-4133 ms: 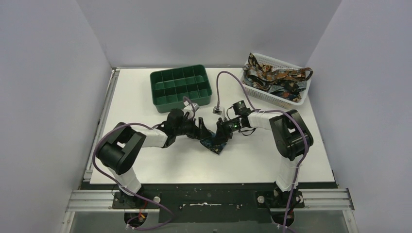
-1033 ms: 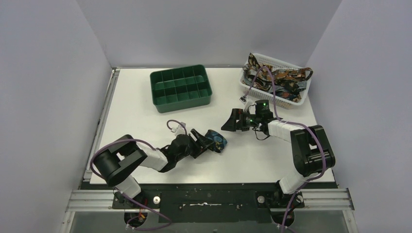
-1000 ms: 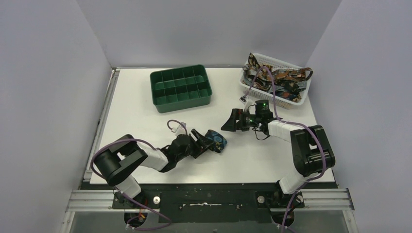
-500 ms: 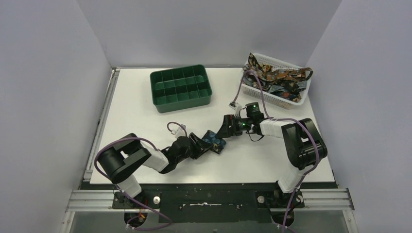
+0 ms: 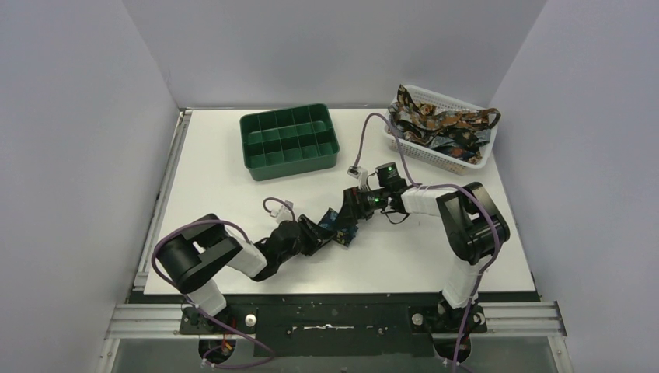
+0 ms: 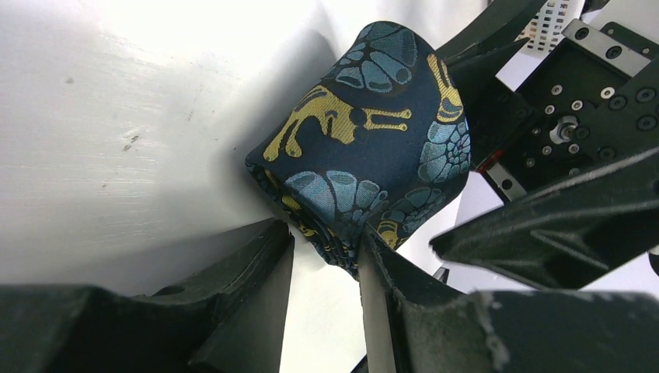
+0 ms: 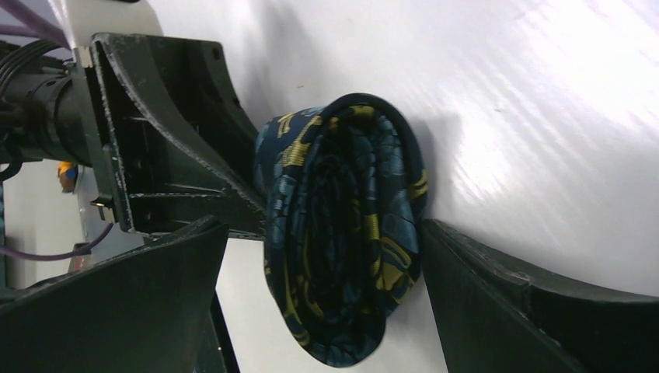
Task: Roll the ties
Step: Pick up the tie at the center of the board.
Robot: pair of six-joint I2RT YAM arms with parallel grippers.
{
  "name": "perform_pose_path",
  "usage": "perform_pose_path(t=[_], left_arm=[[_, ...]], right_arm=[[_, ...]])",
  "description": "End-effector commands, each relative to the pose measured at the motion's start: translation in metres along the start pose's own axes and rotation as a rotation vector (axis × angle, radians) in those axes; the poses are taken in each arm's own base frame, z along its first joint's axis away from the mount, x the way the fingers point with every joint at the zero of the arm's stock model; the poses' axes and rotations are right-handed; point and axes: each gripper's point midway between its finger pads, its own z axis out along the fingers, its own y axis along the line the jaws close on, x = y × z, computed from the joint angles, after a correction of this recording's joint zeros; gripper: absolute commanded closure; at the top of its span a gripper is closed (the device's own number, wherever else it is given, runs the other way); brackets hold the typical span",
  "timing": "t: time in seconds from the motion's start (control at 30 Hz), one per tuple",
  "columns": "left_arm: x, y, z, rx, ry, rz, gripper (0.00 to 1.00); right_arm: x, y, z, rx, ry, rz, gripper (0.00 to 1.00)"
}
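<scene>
Top external view, entries listed from my near edge outward. Item one: left gripper [image 5: 325, 231], reaching in low from the near left, its fingers [image 6: 264, 264] drawn narrow and closing on the lower layered edge of the rolled tie [image 5: 342, 224], as the left wrist view showed. Item two: the rolled tie itself, a compact navy bundle with blue and yellow figures, resting on the white table [image 5: 233, 194] about midway across, directly ahead of the left fingertips and up-right of them. Item three: right gripper [image 5: 351, 214], arriving from the far right, jaws spread wide to either side of the roll, one finger just beside the fabric and the other standing apart; I saw nothing held in it. The right wrist view faced the spiral end, so I judged the roll's axis to point roughly toward that gripper, its curved side toward the left one. Both grippers sat at the roll; neither had hold yet. Item four, farther back: green tray [image 5: 291, 140] at centre-left, white basket [image 5: 466, 159] at far right with loose ties [image 5: 435, 124] heaped inside.
</scene>
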Motion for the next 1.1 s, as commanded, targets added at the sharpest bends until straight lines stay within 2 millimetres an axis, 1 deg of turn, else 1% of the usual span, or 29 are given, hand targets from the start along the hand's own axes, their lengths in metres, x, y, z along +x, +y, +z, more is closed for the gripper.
perform_pose_path(t=[0.0,0.07,0.13,0.2,0.33,0.43,0.47,0.5,0.53,0.63,0.73,0.8,0.87,0.97,1.07], left_arm=[[-0.005,0.019,0.001,-0.051,-0.024,0.027,0.66],[-0.005,0.020,0.000,-0.052,-0.025,0.027,0.66],[-0.005,0.021,0.000,-0.053,-0.025,0.028,0.67],[-0.005,0.022,0.000,-0.054,-0.026,0.026,0.67],[-0.006,0.021,-0.001,-0.049,-0.028,0.026,0.70],[-0.006,0.025,-0.003,-0.055,-0.031,0.023,0.72],[-0.006,0.025,-0.004,-0.055,-0.032,0.023,0.74],[-0.006,0.026,-0.004,-0.057,-0.033,0.022,0.75],[-0.007,0.027,-0.005,-0.056,-0.035,0.020,0.76],[-0.007,0.030,-0.006,-0.064,-0.040,0.018,0.77],[-0.007,0.033,-0.007,-0.067,-0.042,0.016,0.80],[-0.007,0.036,-0.007,-0.071,-0.042,0.014,0.80],[-0.006,0.039,-0.007,-0.076,-0.041,0.008,0.81],[-0.007,0.042,-0.009,-0.075,-0.044,-0.002,0.82],[-0.007,0.045,-0.010,-0.075,-0.045,-0.010,0.82]], right_arm=[[0.000,0.013,0.007,-0.066,0.014,-0.025,0.00],[0.000,0.018,0.006,-0.085,0.012,-0.025,0.00],[0.001,0.027,0.006,-0.135,0.011,-0.022,0.00],[0.004,0.033,0.008,-0.163,0.025,-0.020,0.02],[0.009,0.034,0.015,-0.152,0.052,-0.017,0.06],[0.012,0.031,0.019,-0.140,0.059,-0.012,0.10],[0.012,0.030,0.020,-0.136,0.061,-0.008,0.12],[0.013,0.031,0.021,-0.140,0.066,-0.005,0.16],[0.013,0.033,0.022,-0.148,0.068,-0.003,0.17],[0.014,0.038,0.025,-0.164,0.075,0.001,0.16],[0.013,0.042,0.028,-0.179,0.070,0.013,0.18],[0.011,0.043,0.030,-0.178,0.059,0.029,0.21],[0.012,0.046,0.033,-0.179,0.065,0.033,0.27],[0.014,0.051,0.036,-0.183,0.069,0.041,0.28],[0.020,0.051,0.040,-0.177,0.093,0.038,0.23]])
